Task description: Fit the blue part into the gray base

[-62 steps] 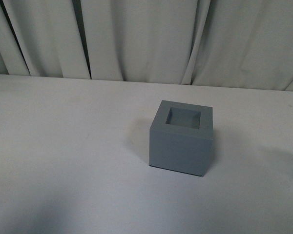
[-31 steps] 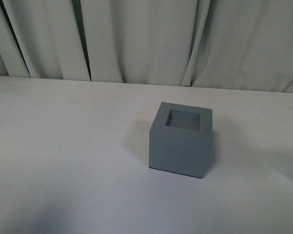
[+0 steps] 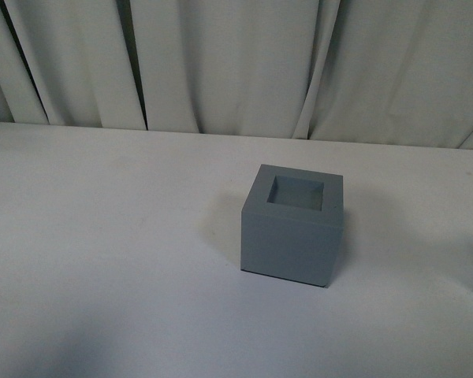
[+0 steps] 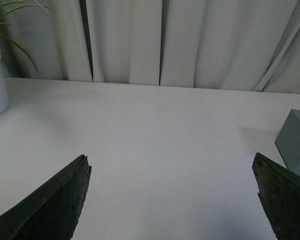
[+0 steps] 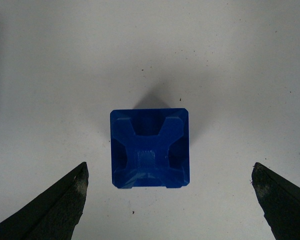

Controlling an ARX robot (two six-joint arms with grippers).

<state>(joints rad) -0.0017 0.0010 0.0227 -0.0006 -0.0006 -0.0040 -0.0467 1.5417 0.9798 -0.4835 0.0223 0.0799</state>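
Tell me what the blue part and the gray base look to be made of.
The blue part looks like hard plastic, possibly 3D-printed: uniform saturated colour, slight sheen, faint ridged lines near its middle. The gray base also looks like plastic, with a matte finish: even faces without glare or grain, and crisp edges. Looks alone cannot confirm either.

Front and left wrist views share the gray base (image 3: 292,228).
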